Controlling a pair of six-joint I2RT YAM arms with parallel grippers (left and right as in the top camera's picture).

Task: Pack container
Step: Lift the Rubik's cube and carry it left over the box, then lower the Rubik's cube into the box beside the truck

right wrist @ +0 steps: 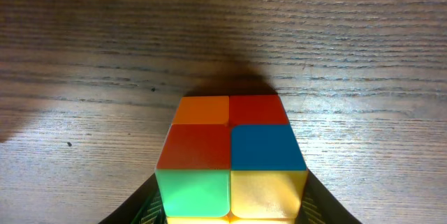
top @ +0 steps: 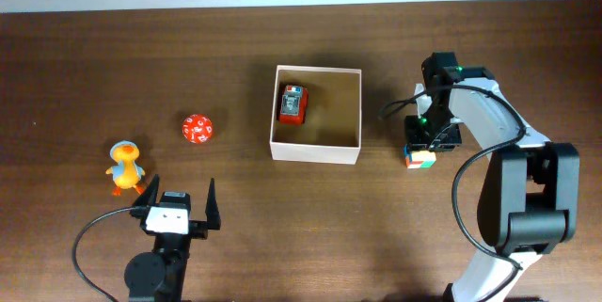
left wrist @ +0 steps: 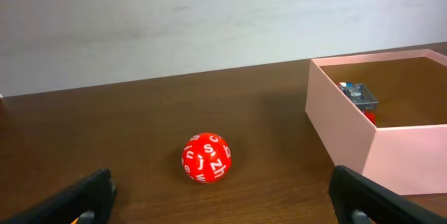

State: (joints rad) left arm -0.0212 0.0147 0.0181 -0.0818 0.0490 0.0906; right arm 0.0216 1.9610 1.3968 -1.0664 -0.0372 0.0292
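The container [top: 316, 152] is a square shallow box with white walls and a tan inside, standing at mid-table. A red toy [top: 293, 105] lies in its left part. My right gripper [top: 432, 136] is just right of the container and is shut on a small multicoloured cube [top: 420, 158] at table level. In the right wrist view the cube [right wrist: 230, 147] fills the space between the jaws [right wrist: 230, 213]. My left gripper [top: 179, 204] is open and empty near the front edge. In the left wrist view it [left wrist: 223, 203] faces a red lettered ball [left wrist: 207, 158], with the container [left wrist: 349, 133] to the right.
The red lettered ball [top: 198, 129] sits left of the container. A yellow and orange duck toy [top: 125, 167] stands further left, close to my left gripper. The red toy also shows inside the container in the left wrist view [left wrist: 360, 97].
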